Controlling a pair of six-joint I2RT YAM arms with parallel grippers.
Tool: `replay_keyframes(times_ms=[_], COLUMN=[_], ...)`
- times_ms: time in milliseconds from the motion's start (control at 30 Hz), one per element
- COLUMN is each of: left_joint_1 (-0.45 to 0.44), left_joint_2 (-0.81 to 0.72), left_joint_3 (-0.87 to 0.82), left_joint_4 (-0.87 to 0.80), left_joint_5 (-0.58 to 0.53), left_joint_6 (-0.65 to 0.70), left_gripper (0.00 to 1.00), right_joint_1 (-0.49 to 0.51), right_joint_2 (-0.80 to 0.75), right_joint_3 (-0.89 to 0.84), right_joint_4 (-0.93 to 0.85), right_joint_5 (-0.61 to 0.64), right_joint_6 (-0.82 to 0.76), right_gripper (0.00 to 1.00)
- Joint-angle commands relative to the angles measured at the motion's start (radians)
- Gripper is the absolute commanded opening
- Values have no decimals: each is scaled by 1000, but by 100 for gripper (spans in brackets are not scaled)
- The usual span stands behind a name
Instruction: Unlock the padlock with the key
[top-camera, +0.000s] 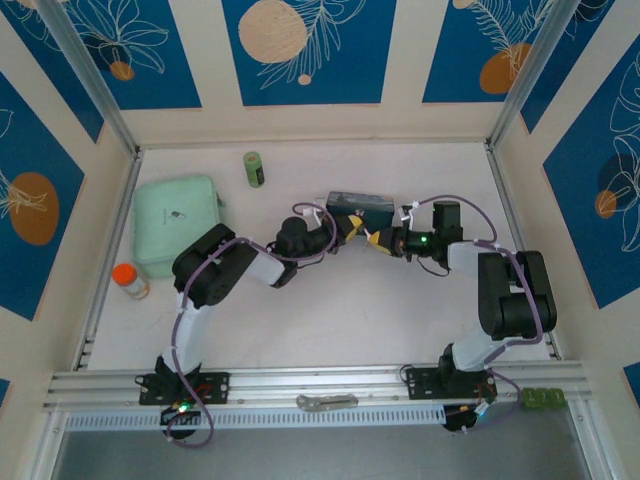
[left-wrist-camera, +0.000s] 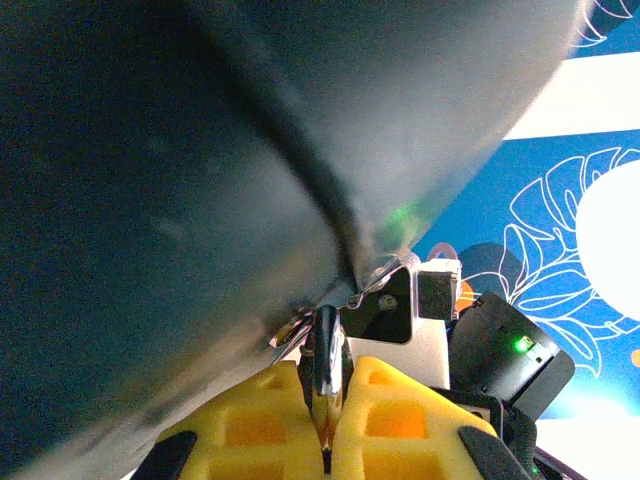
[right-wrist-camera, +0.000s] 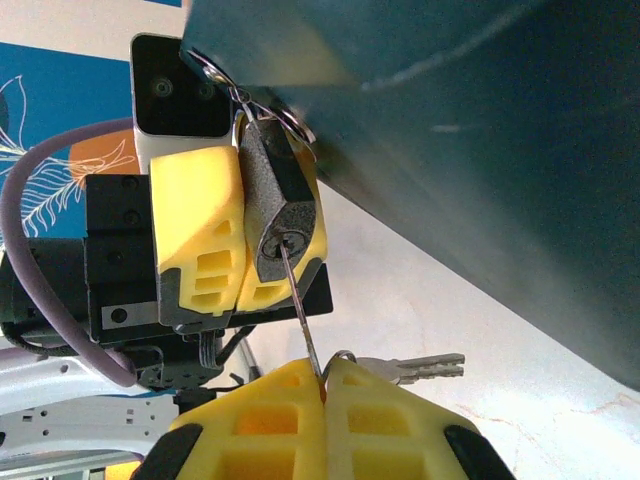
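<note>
- padlock (right-wrist-camera: 272, 205) is up at the middle of the tin's front side, its thin shackle running up to some small metal rings on the tin's edge
- left gripper (left-wrist-camera: 327, 385) is clamped on the padlock body, a yellow finger (right-wrist-camera: 200, 225) on each side, keyhole face turned toward the right wrist cam
- right gripper (right-wrist-camera: 322, 378) is pinched tight on the key (right-wrist-camera: 298, 300), just the thin blade poking out from between the pads
- key tip sits right in the keyhole at the padlock's lower end, blade a bit slanted
- spare key (right-wrist-camera: 420, 367) hangs on a little ring just beside the right fingers
- from the left wrist cam the padlock is edge-on, a shiny sliver between the yellow pads, with the tin's dark side looming over it
- top view: both arms meet mid-table (top-camera: 330, 330) just in front of the tin, grippers nearly tip to tip
- off to the left there's a mint green case (top-camera: 177, 222), a small green bottle (top-camera: 254, 168) nearer the back wall, and an orange-capped bottle (top-camera: 130, 280) by the left edge
- a flat silvery metal piece (top-camera: 326, 402) lies on the rail between the two arm bases
- can't tell from any view whether the shackle has popped open or not
</note>
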Motion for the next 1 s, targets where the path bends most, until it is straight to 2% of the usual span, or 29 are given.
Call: replay_keyframes(times_ms=[0, 233, 600, 767, 967], left_joint_1=[-13, -17, -21, -25, -36], left_joint_2=[2, 13, 17, 13, 10], left_joint_3=[-16, -2, -5, 1, 9], left_joint_4=[104, 118, 121, 111, 104], left_joint_5=[63, 109, 94, 103, 105], left_joint_6=[-7, -11, -12, -6, -2], left_gripper=[0, 0, 0, 0, 0], right_joint_1=[-21, -20, 37, 60, 80], right_joint_2=[17, 36, -18, -34, 4], right_joint_3=[44, 91, 37, 43, 78], right_joint_4=[-7, -54, 84, 60, 64], right_joint_5=[28, 61, 102, 137, 171], right_joint_6=[37, 71, 108, 70, 180], right_gripper=[0, 0, 0, 0, 0])
